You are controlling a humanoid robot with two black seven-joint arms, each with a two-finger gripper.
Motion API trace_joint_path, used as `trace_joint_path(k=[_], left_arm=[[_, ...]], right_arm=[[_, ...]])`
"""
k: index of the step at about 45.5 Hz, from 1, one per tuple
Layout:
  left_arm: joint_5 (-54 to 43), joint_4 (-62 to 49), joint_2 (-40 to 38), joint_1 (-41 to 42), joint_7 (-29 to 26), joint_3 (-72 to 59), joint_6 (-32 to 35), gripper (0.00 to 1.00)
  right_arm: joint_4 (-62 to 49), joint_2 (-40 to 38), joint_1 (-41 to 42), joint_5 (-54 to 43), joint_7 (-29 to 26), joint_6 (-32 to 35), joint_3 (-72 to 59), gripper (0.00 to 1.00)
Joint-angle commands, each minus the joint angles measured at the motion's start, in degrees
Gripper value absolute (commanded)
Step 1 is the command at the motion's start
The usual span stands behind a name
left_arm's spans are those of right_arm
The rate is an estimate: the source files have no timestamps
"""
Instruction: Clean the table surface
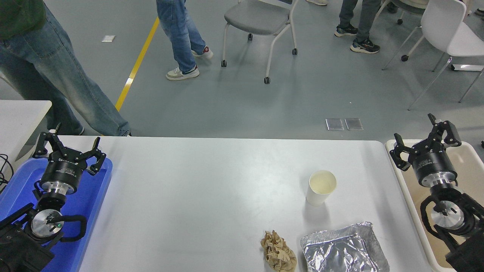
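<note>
A: Worktop [211,189] fills the middle of the head view, long axis left to right, near edge toward the robot. Still on it, right of centre: white paper cup [320,187] upright, crumpled brown paper [278,252] and a foil packet [343,249] at the near edge.

B: Grippers?

A: Right gripper [425,139] hangs over the beige tub [469,158] off the worktop's right end, fingers spread wide, empty. Left gripper [67,145] parked over the blue tray [87,196], fingers also wide.

B: Risks?

A: My guess: the cup. It stands open-mouthed and looks light; a sideways brush from an incoming finger could tip it. Whether it holds liquid, cannot tell. The foil would likely crumple or slide rather than lift cleanly. The paper wad sits at the near edge, so a nudge might send it off.
</note>
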Motion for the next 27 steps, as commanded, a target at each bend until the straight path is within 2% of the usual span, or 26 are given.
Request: trace_joint_path(k=[1, 9, 14, 27], left_arm=[[0.1, 0.0, 0.0, 0.0, 0.1, 0.0, 0.0, 1.00], [0.1, 0.0, 0.0, 0.0, 0.1, 0.0, 0.0, 1.00], [0.1, 0.0, 0.0, 0.0, 0.1, 0.0, 0.0, 1.00], [0.1, 0.0, 0.0, 0.0, 0.1, 0.0, 0.0, 1.00]], right_arm=[[0.2, 0.2, -0.9, 0.0, 0.9, 0.9, -0.6, 1.00], [2.5, 4.6, -2.4, -0.1, 2.6, 0.4, -2.3, 1.00], [5.7, 5.1, -5.2, -1.0, 3.2, 0.0, -2.5, 1.00], [6.6, 5.0, -5.0, -2.5, 3.1, -2.4, -3.5, 1.00]])
